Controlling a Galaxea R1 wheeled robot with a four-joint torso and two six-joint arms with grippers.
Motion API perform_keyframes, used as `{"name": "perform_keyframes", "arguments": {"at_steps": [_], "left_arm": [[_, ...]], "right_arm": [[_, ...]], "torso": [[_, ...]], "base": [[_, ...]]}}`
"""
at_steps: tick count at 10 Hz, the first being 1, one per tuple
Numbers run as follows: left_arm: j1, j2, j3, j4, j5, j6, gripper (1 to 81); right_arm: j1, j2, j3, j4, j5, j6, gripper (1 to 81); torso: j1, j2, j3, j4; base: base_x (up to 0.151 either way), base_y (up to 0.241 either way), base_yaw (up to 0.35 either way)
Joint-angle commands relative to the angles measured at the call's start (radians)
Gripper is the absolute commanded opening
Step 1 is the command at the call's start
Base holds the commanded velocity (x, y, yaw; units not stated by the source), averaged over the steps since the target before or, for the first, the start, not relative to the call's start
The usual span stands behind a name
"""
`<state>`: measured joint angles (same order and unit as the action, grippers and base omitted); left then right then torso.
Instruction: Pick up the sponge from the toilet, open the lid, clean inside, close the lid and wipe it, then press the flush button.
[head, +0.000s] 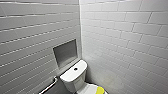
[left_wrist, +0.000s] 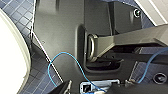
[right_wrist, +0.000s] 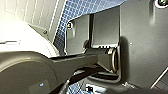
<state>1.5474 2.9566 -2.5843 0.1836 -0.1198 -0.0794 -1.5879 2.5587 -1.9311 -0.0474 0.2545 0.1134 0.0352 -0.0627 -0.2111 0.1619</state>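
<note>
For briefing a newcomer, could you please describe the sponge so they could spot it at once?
Find the white toilet in the corner of the tiled walls, below the recessed niche. On its lid, in front of the tank, lies the sponge: the only bright yellow thing among white and grey.

Matte dark grey plate (left_wrist: 57, 27) here, a thin blue cable (left_wrist: 62, 52) looping across it, a grey jointed bar (left_wrist: 135, 38) seated in a ringed socket (left_wrist: 92, 47), one round fitting (left_wrist: 137, 12) gleaming.
</note>
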Motion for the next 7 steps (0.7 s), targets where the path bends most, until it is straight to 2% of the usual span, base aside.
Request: {"name": "perform_keyframes", "arguments": {"at_steps": [1,5,7], "left_arm": [[-0.014,-0.005,0.006,0.008,0.058,0.004,81.1],[-0.011,0.001,0.006,-0.001,0.083,0.003,81.1],[-0.003,0.001,0.004,-0.003,0.083,0.001,81.1]], "right_arm": [[0.068,-0.154,0.115,-0.003,0.037,0.104,81.1],[0.186,-0.307,0.210,-0.005,0.042,0.184,81.1],[0.261,-0.358,0.247,-0.005,0.040,0.218,81.1]], "torso": [[0.063,-0.098,-0.087,0.000],[0.152,-0.239,-0.212,0.000],[0.197,-0.308,-0.177,0.000]], "base": [[0.000,0.000,0.000],[0.000,0.000,0.000],[0.000,0.000,0.000]]}}
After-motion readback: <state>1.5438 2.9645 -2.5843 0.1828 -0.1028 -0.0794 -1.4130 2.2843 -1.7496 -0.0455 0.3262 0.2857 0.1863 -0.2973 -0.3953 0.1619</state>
